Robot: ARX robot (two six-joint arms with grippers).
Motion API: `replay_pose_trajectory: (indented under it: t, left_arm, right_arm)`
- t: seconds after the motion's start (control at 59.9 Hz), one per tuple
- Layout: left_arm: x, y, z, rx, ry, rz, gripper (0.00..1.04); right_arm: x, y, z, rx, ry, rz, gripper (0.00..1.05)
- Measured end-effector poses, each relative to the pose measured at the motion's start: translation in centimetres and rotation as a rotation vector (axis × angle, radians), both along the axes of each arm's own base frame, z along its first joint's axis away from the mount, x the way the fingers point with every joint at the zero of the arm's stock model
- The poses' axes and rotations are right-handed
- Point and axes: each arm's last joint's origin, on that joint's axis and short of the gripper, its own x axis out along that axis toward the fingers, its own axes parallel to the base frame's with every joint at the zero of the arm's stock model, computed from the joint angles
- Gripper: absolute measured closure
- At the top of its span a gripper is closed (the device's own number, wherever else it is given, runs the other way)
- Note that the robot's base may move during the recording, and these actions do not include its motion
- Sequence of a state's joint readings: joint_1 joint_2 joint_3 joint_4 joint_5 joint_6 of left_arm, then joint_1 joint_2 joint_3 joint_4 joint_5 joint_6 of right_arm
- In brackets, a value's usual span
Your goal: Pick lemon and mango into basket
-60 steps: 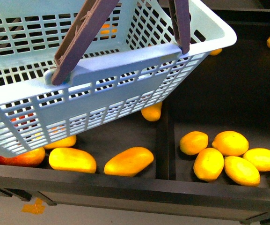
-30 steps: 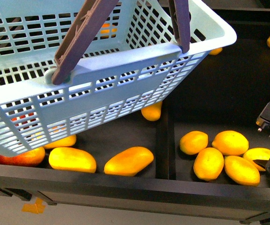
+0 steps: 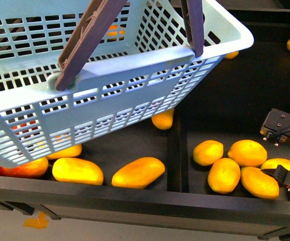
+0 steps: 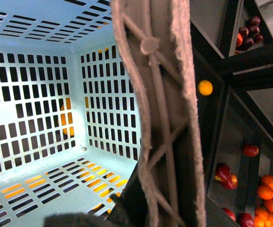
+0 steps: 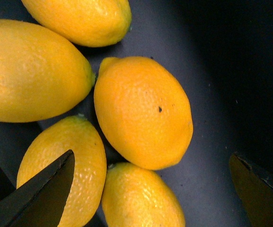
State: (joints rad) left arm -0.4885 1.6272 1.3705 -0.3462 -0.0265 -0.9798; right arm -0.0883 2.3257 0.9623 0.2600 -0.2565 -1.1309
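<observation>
Right gripper [image 5: 151, 187] spread wide | lemon [image 5: 143, 111] plump oval; finely pitted skin

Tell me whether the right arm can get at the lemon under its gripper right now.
Probably yes: the right gripper hangs open above the lemon, nothing lying between; neighbouring lemons press close, though.

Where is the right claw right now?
In the front view, the right claw hangs open at the far right edge, over the cluster of golden-yellow oval lemons.
</observation>
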Motion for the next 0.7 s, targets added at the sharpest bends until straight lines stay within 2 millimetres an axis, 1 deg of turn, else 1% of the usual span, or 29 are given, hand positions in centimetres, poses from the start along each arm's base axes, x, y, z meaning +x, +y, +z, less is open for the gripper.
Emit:
replay_pose_trajectory:
  t: [0.367,0.55,0.567,0.634,0.701]
  left_arm:
    - [0.0,0.0,0.0,0.0,0.0,0.0,1.0]
    - [0.0,0.0,0.0,0.0,0.0,0.0,1.0]
    - [0.0,0.0,0.0,0.0,0.0,0.0,1.0]
    - [0.0,0.0,0.0,0.0,0.0,0.001,1.0]
    - [0.0,0.0,0.0,0.0,0.0,0.0,1.0]
  right_arm:
    - [2.7,1.1,-1.7,-0.02,0.015,0.023,0.09]
    - [3.5,1.5,-2.7,-0.014,0.049,-0.003,0.09]
    - [3.5,1.5,-2.8,-0.013,0.05,-0.004,0.1]
    - [3.5,1.5,-2.9,-0.007,0.054,-0.022,0.21]
    - [3.4,1.4,-3.0,-0.001,0.057,-0.034,0.3]
